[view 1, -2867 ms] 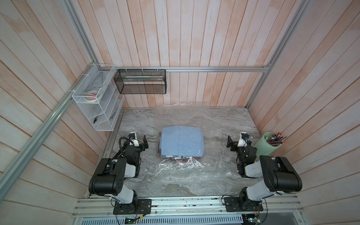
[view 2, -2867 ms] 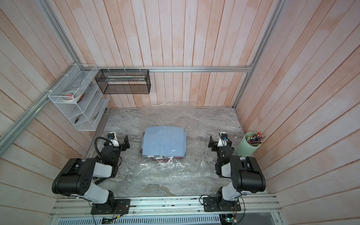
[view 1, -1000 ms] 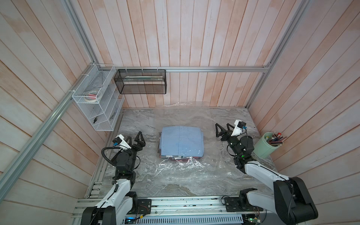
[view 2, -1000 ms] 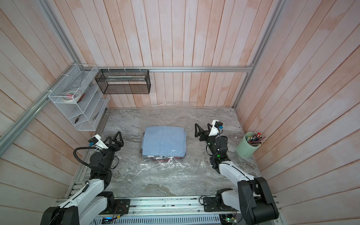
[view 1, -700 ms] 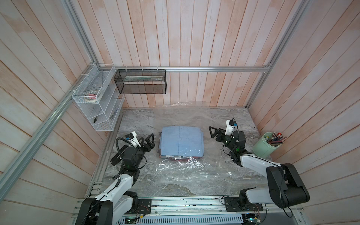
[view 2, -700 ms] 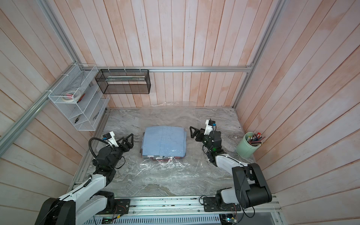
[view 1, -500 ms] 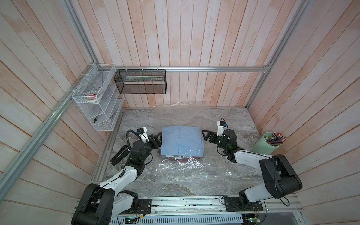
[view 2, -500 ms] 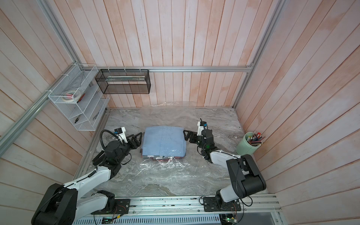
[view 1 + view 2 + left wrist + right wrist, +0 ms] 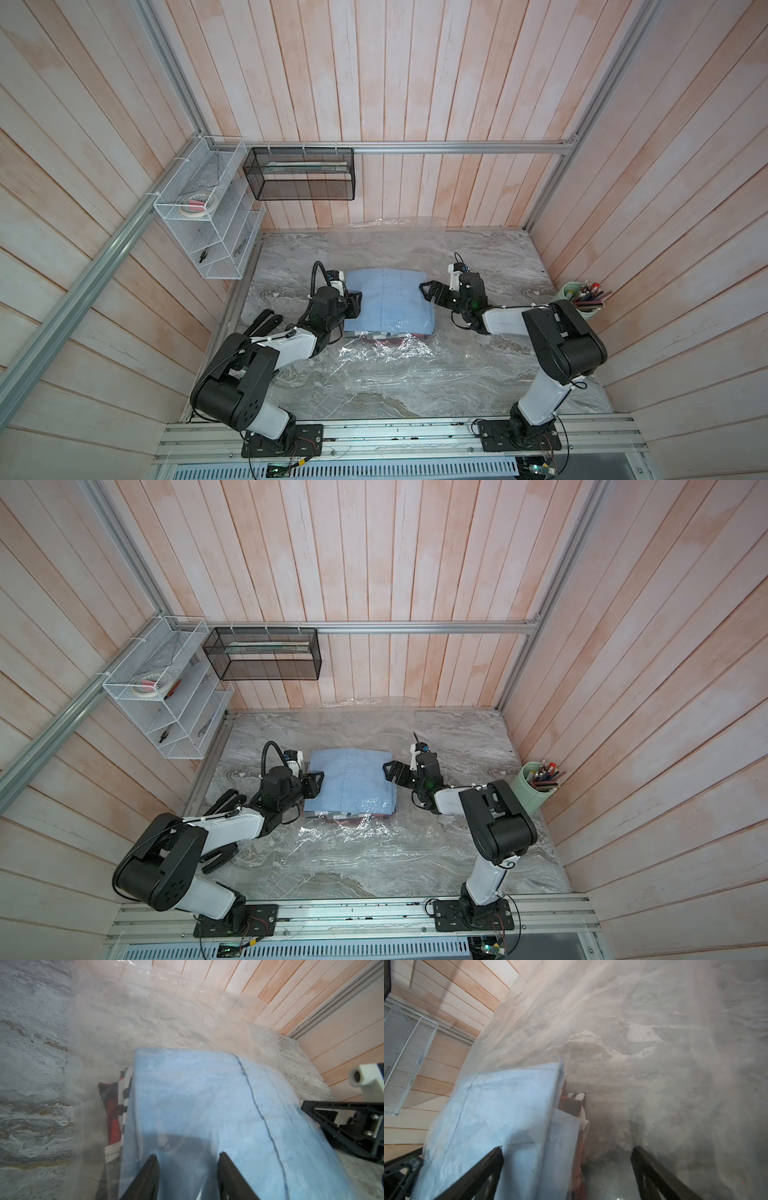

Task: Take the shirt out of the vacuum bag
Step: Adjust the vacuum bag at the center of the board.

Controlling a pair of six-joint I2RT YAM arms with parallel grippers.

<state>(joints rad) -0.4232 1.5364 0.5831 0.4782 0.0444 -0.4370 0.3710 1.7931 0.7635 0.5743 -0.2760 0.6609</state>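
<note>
You've swung the right gripper (image 9: 426, 293), gaping wide, and left gripper (image 9: 358, 302), grip unclear, to opposite sides of the shirt (image 9: 388, 301) inside the vacuum bag (image 9: 386, 357); marble tabletop (image 9: 374, 405), plank walls (image 9: 374, 83).

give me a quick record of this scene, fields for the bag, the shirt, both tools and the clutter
bag: clear plastic, flat on the marble table, crinkled at the near end
shirt: blue, folded, inside the bag
under shirt: red striped cloth peeking out
left tool: jaws partly apart at the shirt's left edge
right tool: jaws wide, at the shirt's right edge
clutter: pencil cup, wire shelf, mesh basket
</note>
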